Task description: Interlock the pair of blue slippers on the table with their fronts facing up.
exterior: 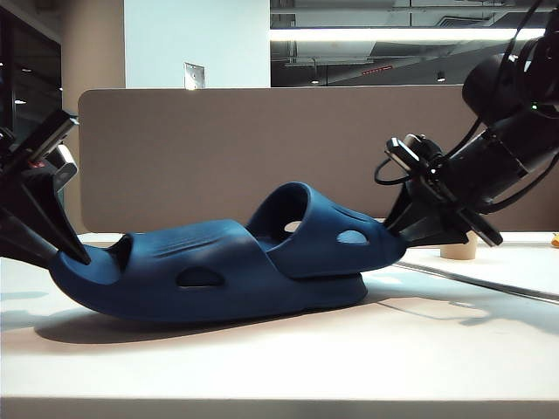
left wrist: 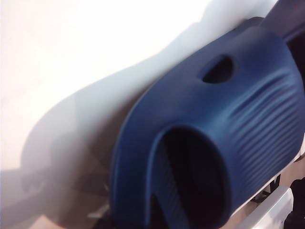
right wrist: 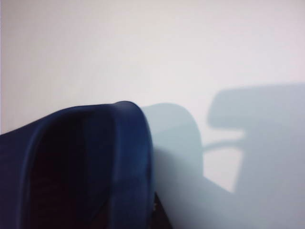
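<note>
The pair of blue slippers is sitting mid-desk, nested into each other in one long line running left to right across the exterior view. The left slipper lies flat; the right slipper has its heel tucked into the other's strap and tilts up a bit at its right end.

The left claw comes down at a slant from the left edge and is pinching the left slipper's end, black fingers pressed onto it. The right claw reaches in low from the upper right and is clamped on the right slipper's tip.

The desk has plenty of bare white room in front. Behind is the partition panel, and a small tan cylinder stands off to the right behind the right arm.
</note>
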### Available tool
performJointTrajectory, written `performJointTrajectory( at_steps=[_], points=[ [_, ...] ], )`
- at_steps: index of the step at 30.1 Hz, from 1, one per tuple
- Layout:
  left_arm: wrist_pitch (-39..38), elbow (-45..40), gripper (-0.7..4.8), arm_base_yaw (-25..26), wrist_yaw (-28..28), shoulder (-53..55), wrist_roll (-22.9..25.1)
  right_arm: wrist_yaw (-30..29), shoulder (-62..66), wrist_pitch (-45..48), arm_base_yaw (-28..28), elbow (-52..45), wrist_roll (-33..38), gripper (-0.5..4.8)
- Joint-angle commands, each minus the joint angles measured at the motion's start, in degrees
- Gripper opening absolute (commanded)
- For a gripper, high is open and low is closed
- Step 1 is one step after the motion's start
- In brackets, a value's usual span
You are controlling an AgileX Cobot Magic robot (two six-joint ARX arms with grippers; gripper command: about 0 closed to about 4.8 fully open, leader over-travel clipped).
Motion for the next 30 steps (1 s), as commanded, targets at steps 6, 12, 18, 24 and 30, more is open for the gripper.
performJointTrajectory(
  at_steps=[6,12,18,24,30],
  points=[
    [5.4,0.5,-0.03,-1.1,4.5,-0.3,-0.8,-4.3,0.0,0.1,6.3,-0.1,-0.4,0.51],
    [7.7,0.5,-0.03,-3.1,4.3,-0.3,-2.8,-4.2,0.0,0.3,8.7,-0.1,-0.5,0.51],
    [6.8,0.5,-0.04,-3.1,4.3,-0.3,-2.9,-4.2,0.0,0.3,8.6,-0.1,-1.2,0.52],
    [5.8,0.5,-0.03,-3.1,4.3,-0.3,-2.0,-3.3,0.0,0.3,8.6,-0.1,-2.0,0.52],
    [5.9,0.5,0.35,-3.1,4.3,-0.3,-2.0,-2.8,0.0,0.3,8.6,-0.1,-2.2,0.54]
  ],
)
